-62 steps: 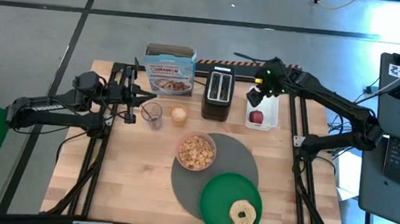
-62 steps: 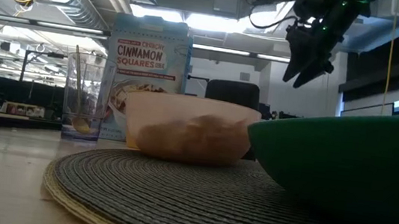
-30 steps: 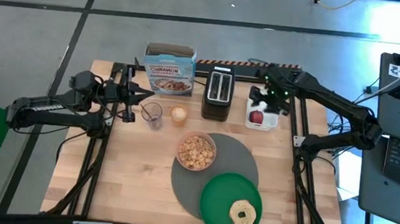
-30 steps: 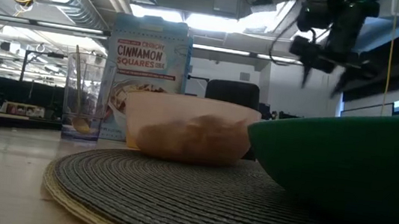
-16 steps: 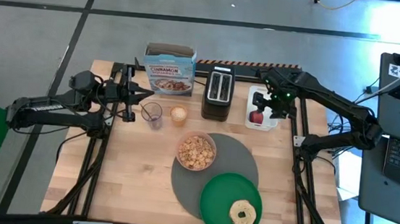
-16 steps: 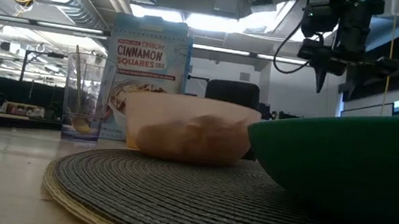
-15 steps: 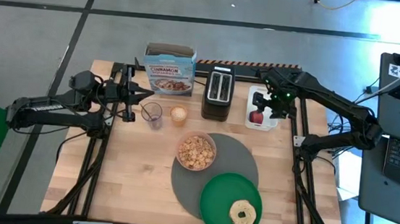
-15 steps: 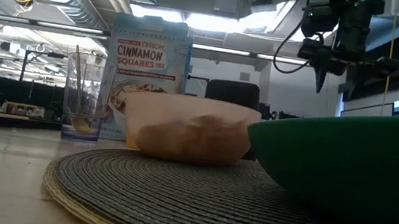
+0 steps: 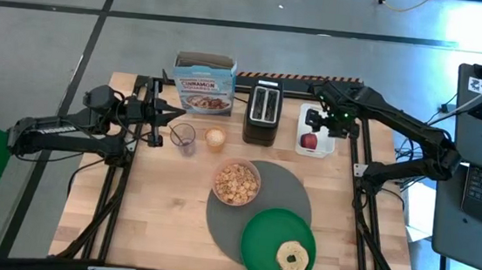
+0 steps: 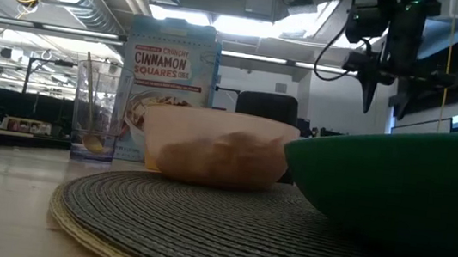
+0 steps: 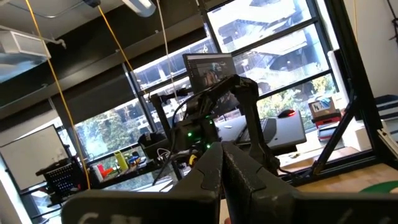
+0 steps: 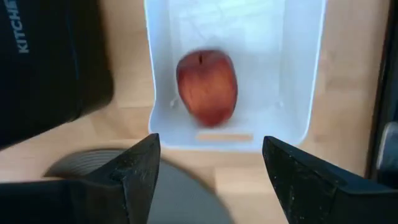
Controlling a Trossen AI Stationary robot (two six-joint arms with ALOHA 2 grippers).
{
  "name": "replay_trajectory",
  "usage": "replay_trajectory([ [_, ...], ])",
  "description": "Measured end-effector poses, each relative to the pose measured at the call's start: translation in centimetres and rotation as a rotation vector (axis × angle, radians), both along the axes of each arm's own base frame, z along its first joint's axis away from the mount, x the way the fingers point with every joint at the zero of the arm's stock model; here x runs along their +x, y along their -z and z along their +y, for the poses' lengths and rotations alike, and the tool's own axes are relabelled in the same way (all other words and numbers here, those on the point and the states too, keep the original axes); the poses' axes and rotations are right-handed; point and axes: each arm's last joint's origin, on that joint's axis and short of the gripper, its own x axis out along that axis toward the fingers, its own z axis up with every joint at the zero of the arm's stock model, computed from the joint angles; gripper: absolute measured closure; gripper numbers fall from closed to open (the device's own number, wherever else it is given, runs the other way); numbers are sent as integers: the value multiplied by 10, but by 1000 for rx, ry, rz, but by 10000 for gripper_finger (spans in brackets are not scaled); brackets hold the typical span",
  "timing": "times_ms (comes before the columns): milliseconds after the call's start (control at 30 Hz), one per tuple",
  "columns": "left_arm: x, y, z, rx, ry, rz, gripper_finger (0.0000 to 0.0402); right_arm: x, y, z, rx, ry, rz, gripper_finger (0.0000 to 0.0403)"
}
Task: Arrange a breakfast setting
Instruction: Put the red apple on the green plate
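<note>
The small red apple lies in the white tray at the table's far right and also shows in the high view. My right gripper is open and empty, pointing down above the tray, well clear of the apple. My left gripper is shut and empty at the far left, beside a clear glass with a spoon standing in it. The pinkish bowl with cereal sits on the grey placemat. The bagel lies on the green plate.
A black toaster stands just left of the tray. A cereal box stands at the far edge, and a small cup stands beside the glass. Bare wood lies at the near left of the table.
My right gripper has turned from a tilt to point straight down over the tray and has come down a little. It stays open. The apple has not moved.
</note>
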Motion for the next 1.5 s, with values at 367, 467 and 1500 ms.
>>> replay_trajectory([
  [367, 0, 0, 0, 0, 0, 0, 401, 5, 22, -4, -15, -77, -45, 100],
  [467, 0, 0, 0, 0, 0, 0, 401, 6, 30, -10, 14, -63, -13, 57],
  [1500, 0, 0, 0, 0, 0, 1, 401, 21, 93, -54, 197, -94, 75, 22],
])
